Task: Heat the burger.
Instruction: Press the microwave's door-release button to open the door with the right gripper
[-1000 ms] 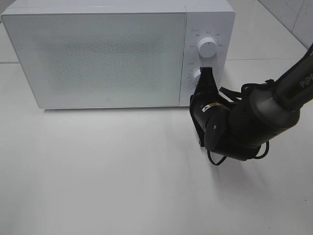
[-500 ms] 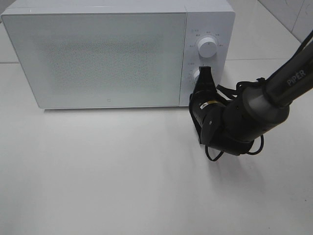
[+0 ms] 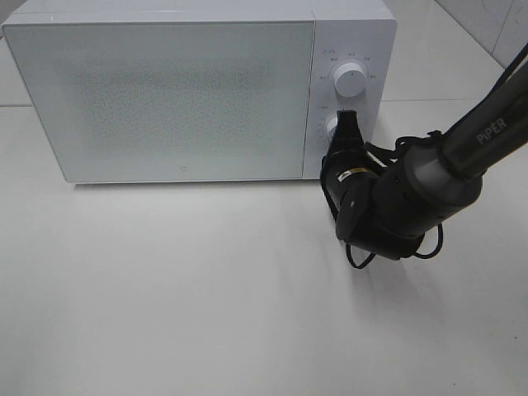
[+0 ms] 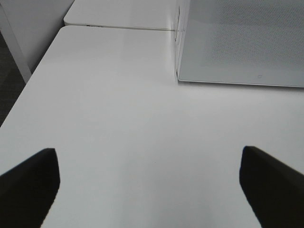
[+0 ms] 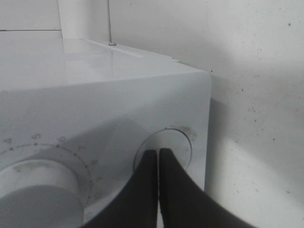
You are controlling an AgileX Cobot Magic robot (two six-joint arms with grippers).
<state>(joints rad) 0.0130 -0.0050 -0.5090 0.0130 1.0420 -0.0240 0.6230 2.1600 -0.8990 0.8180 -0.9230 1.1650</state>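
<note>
The burger is out of view. A white microwave point(image 3: 165, 91) stands at the back of the table with its frosted door closed. My right gripper point(image 3: 346, 118) is shut, and its dark fingertips rest against the lower knob point(image 3: 333, 128) on the control panel, below the upper knob point(image 3: 351, 80). The right wrist view shows the two fingers pressed together, the right gripper point(image 5: 158, 152) touching that knob point(image 5: 173, 142). My left gripper point(image 4: 149, 185) stands open over bare table, to the left of the microwave point(image 4: 242, 42), with nothing between its fingers.
The white table point(image 3: 206, 297) spreads out in front of the microwave. A second white table surface point(image 4: 118, 14) adjoins it behind. The right arm point(image 3: 404, 206) with its cables hangs low in front of the control panel. A tiled wall shows at the far right corner.
The right arm's wrist housing has shifted slightly up and left. The shut fingertips have stayed on the lower knob. The microwave door has not moved.
</note>
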